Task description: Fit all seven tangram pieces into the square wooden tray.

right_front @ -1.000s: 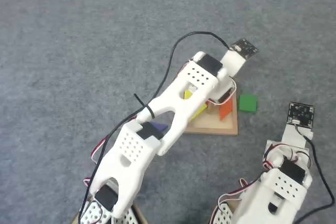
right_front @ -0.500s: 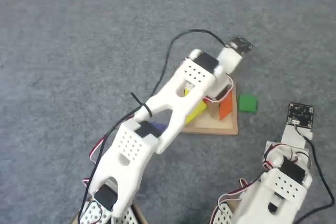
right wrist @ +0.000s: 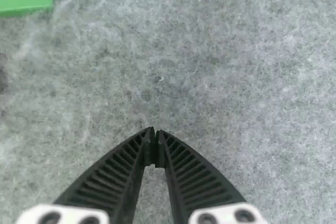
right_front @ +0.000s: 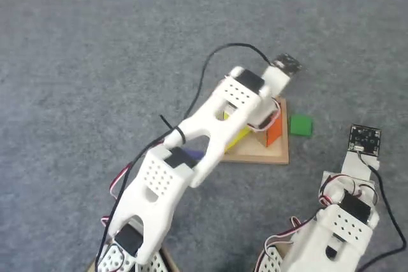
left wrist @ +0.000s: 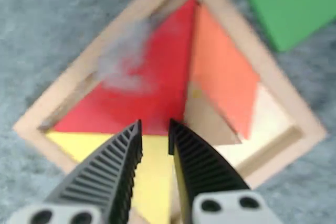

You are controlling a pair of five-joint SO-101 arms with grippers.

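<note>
Left pincer (left wrist: 155, 129) parted only a crack, nothing held, tips over the seam where the red piece (left wrist: 147, 77) meets the yellow piece (left wrist: 79, 142) inside the square wooden tray (left wrist: 100, 57). Orange piece (left wrist: 223, 72) lies against the red one. Green piece (left wrist: 291, 6) sits on the grey counter (right wrist: 236, 51) just outside the tray's rim. Right pincer (right wrist: 155, 145) is closed tight and empty above the counter.

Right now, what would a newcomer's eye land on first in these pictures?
The big white left arm stretches over the wooden tray, its fingers slightly apart above the red piece and yellow piece. Inside, an orange piece sits by the red one, and a bright green piece lies outside the tray on the grey carpet.
</note>
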